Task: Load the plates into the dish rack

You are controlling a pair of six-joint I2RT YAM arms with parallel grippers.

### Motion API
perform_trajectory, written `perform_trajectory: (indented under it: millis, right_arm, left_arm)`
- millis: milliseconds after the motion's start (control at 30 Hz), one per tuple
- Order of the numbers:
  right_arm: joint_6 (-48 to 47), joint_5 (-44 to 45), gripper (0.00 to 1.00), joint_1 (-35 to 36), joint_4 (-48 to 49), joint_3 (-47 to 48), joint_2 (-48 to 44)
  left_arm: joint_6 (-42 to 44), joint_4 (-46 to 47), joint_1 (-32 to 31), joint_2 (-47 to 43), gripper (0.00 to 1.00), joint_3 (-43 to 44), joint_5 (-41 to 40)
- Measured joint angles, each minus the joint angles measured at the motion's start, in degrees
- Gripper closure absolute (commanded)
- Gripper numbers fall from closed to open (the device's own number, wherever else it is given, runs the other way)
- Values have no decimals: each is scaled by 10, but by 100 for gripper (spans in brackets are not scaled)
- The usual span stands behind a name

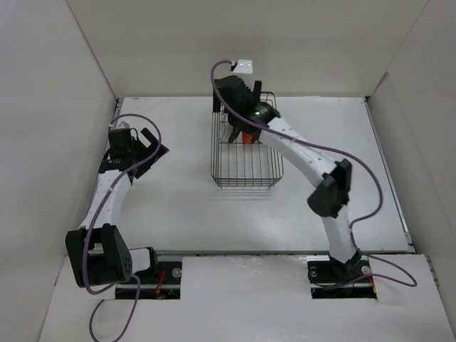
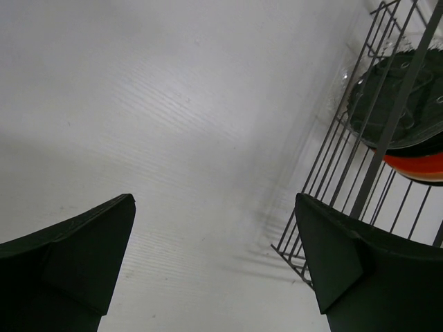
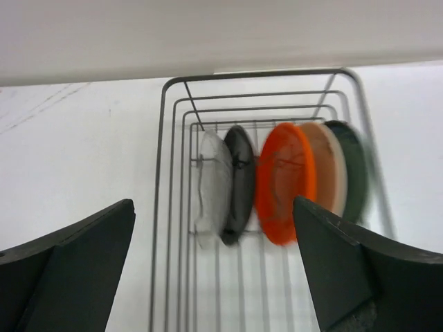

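Right wrist view: black wire dish rack (image 3: 256, 73) on white table (image 3: 83, 152), w/ 5 small round plates standing on edge in a row inside, side by side. L to R: translucent clear plate (image 3: 213, 183), black plate (image 3: 239, 180), orange plate (image 3: 284, 183), cream plate (image 3: 327, 169), dark teal plate (image 3: 353, 173) (blurred). Right gripper (image 3: 213, 202) above the rack, fingers spread wide, nothing btwn them. Left gripper (image 2: 214, 197) spread wide too, empty, over the table, rack off to its right.
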Motion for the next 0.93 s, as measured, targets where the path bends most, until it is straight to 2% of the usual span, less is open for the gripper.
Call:
perform_trajectory:
  millis: [133, 300, 400, 633, 800, 933]
  right_arm:
    - [-41, -27, 0, -1, -5, -125, -200]
    - [-43, -31, 0, -13, -40, -266, -459]
    - [-33, -19, 0, -20, -78, -325, -577]
    - [-4, -8, 0, -20, -190, -404, -736]
    - [9, -3, 0, -20, -244, -440, -814]
    - [20, 7, 0, -20, -274, -441, -843]
  left_arm:
    - [3, -26, 0, -5, 0, 54, -28]
    - [6, -45, 0, -12, 0, 146, -58]
    - [9, -54, 0, -18, 0, 185, -64]
    - [14, -85, 0, -71, 0, 195, -54]
    - [16, -103, 0, -154, 0, 195, -50]
    - [20, -116, 0, -178, 0, 218, -51]
